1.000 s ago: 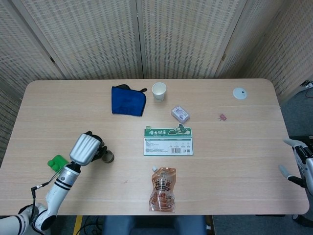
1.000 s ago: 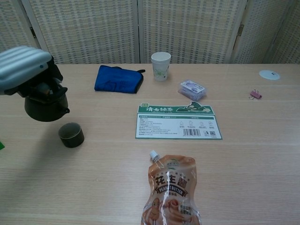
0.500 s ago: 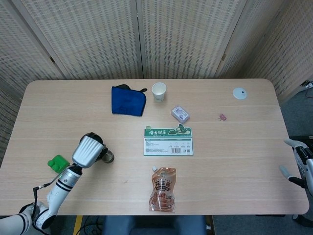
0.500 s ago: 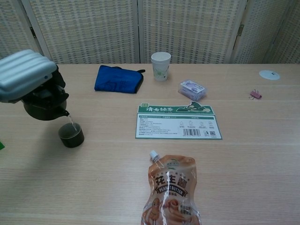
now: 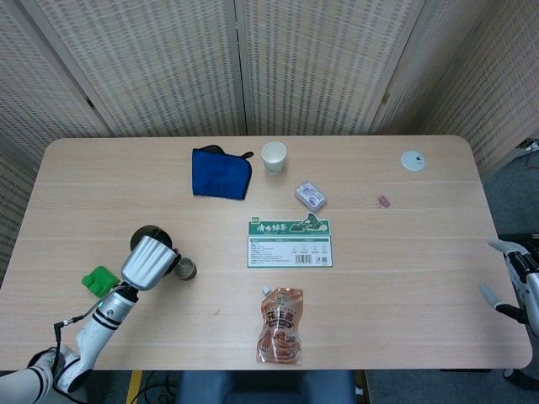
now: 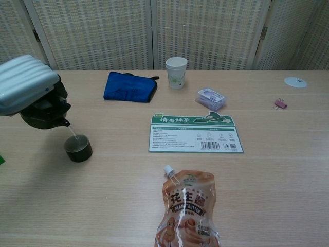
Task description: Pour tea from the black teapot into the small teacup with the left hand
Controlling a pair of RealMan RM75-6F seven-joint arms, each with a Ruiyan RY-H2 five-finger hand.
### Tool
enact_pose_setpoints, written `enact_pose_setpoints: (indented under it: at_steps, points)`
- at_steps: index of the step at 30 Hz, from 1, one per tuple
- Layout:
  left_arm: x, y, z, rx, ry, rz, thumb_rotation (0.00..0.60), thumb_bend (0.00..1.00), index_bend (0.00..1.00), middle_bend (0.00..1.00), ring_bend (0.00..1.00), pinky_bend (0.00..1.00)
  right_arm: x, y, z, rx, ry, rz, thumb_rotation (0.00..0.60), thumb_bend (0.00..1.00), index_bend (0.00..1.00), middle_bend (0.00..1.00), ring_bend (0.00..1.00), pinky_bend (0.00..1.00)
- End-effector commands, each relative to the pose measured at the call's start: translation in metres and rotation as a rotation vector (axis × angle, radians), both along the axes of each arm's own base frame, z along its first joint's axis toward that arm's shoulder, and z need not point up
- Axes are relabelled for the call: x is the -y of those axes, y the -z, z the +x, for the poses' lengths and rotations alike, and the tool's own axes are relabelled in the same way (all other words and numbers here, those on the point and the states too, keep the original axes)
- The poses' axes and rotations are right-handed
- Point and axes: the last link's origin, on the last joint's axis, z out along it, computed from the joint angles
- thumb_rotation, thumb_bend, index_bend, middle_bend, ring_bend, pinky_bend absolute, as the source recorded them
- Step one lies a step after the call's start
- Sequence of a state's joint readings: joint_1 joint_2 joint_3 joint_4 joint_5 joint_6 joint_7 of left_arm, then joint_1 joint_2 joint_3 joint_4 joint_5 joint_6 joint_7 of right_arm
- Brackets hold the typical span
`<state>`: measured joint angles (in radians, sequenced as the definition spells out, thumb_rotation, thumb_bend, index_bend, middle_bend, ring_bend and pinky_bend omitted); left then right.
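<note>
Left hand [image 6: 25,85]: silver-backed, raised above the left part of the table; it grips the black teapot from the side, and its fingers are mostly hidden under the hand's back in both views.
Black teapot [image 6: 43,114]: held off the table and tilted, spout down and to the right, just above the small teacup.
Stream: a thin pale thread of tea runs from the spout tip into the cup, seen in the chest view.
Small teacup [image 6: 78,148]: dark, upright on the table [image 5: 404,252], just below and right of the spout; in the head view it shows just beside the hand.
Right hand [image 5: 515,278]: at the far right edge of the head view, off the table's side; pale fingers apart, holding nothing.
Green object [image 5: 99,279]: small, on the table's left part, beside the left forearm.
Blue cloth [image 5: 220,173]: folded, toward the back of the table, left of the paper cup.
Paper cup [image 5: 274,156]: white, upright, near the back edge.
Printed card [image 5: 290,242]: green and white, flat at the table's middle.
Peanut butter pouch [image 5: 280,325]: lying flat near the front edge, spout toward the card.
Small wrapped packet [image 5: 310,195]: between the paper cup and the card.
White disc [image 5: 413,160]: at the back right.
Pink clip [image 5: 384,201]: near the disc, closer to the front.
</note>
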<state>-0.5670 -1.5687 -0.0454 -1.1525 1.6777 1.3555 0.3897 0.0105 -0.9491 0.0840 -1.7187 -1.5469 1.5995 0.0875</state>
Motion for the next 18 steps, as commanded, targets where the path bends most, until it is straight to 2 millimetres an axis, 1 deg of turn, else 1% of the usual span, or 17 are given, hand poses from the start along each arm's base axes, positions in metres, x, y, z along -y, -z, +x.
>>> enact_pose_setpoints:
  at_steps: [1, 18]
  points:
    - [0.0002, 0.0, -0.0006, -0.009, 0.011, 0.007, 0.598, 0.47, 0.96, 1.0, 0.93, 0.53, 0.0001, -0.0001, 0.0003, 0.0, -0.001, 0.0, 0.6, 0.2, 0.26, 0.29, 0.22, 0.19]
    - [-0.0003, -0.0018, -0.0048, -0.055, 0.051, 0.039, 0.598, 0.47, 0.96, 1.0, 0.93, 0.53, -0.0006, -0.0004, 0.0008, -0.001, -0.003, -0.003, 0.6, 0.2, 0.26, 0.29, 0.22, 0.19]
